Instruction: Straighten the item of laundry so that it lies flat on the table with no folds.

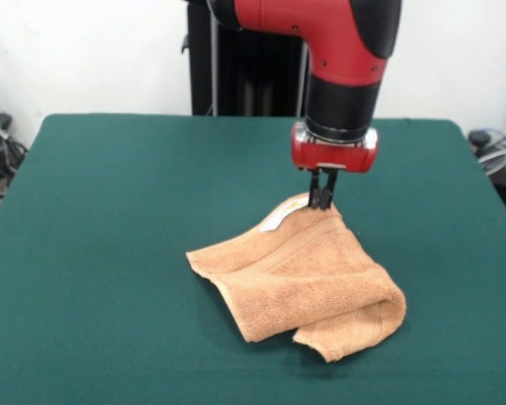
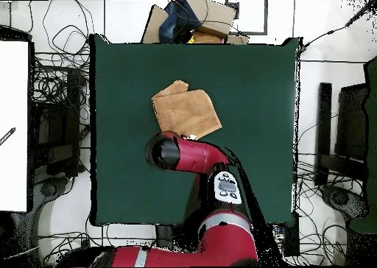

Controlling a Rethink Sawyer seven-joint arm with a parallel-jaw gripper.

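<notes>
The item of laundry (image 1: 308,278) is a tan terry towel, folded over on itself and rumpled right of the middle of the green table (image 1: 110,211). Its near right side curls into a thick roll, and a small white tag (image 1: 278,218) shows at its far edge. My gripper (image 1: 322,199) comes straight down onto the towel's raised far corner, fingers pressed together on the cloth. From overhead the towel (image 2: 185,110) lies just beyond the arm's red wrist (image 2: 180,153), which hides the gripper.
Bare green felt (image 2: 258,96) surrounds the towel on all sides. Cables (image 2: 59,81) and black gear crowd the floor beside the table. A cardboard box (image 2: 199,18) sits past the far edge, and a white panel (image 2: 15,125) stands at the left.
</notes>
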